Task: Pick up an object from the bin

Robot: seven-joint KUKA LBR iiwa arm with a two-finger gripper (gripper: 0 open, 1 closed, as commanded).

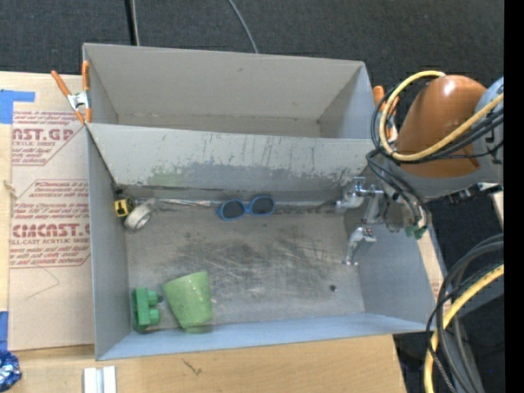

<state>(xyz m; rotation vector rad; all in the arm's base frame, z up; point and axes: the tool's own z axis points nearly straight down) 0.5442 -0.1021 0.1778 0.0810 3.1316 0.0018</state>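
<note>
My gripper (352, 224) hangs over the right side of the bin, close to the right wall, open with nothing between its fingers. The nearest loose thing is a pair of blue goggles (246, 208), lying against the back wall well to the gripper's left. A light green cup (190, 301) lies on its side near the front left. A dark green block (146, 309) touches the cup's left side. In the back left corner rests a small whitish roll with a yellow bit (135, 215).
The arm with its orange cover and yellow cables stands outside the bin's right wall. Bare scuffed floor stretches between the gripper and the things on the left.
</note>
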